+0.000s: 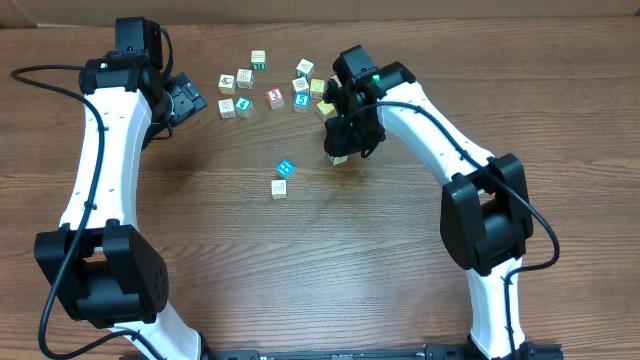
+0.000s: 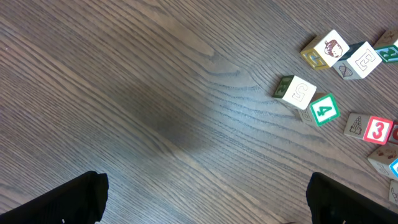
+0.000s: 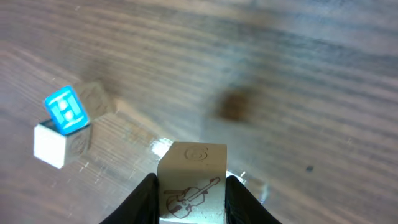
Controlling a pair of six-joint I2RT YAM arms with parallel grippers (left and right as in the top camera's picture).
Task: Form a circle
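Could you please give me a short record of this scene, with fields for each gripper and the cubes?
left gripper: open, empty, above bare table
right gripper: shut on violin cube
blue H cube: on the table, close beside whitish cube
loose cubes: scattered along the far side, between the arms
progress: no ring formed yet; two cubes grouped, a third in the right gripper
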